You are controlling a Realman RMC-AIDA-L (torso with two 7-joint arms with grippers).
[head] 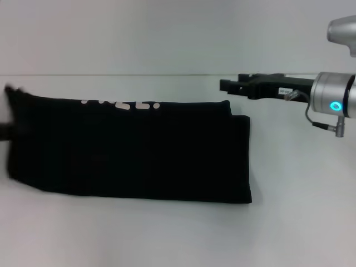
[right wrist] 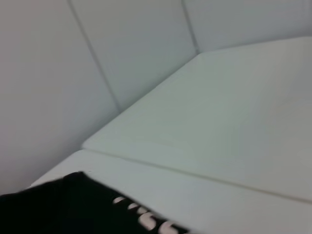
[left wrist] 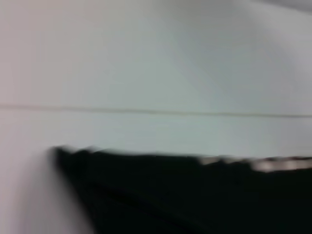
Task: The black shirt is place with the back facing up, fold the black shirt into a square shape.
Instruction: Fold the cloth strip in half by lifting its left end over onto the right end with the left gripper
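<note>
The black shirt (head: 133,150) lies on the white table (head: 300,222) with its left end held up, folded into a long band that runs from the left edge to right of centre. White lettering (head: 122,104) shows along its far edge. My right gripper (head: 225,85) hovers just beyond the shirt's far right corner, pointing left and holding nothing. At the shirt's left end a dark blurred shape (head: 4,132) touches the cloth; it seems to be my left gripper. The left wrist view shows a shirt corner (left wrist: 195,195) close up. The right wrist view shows another shirt corner (right wrist: 58,209) with lettering.
Bare white table surrounds the shirt in front, behind and to the right. A pale wall (head: 167,33) rises behind the table's far edge. The right arm's silver wrist (head: 334,100) with a blue light sits at the right edge.
</note>
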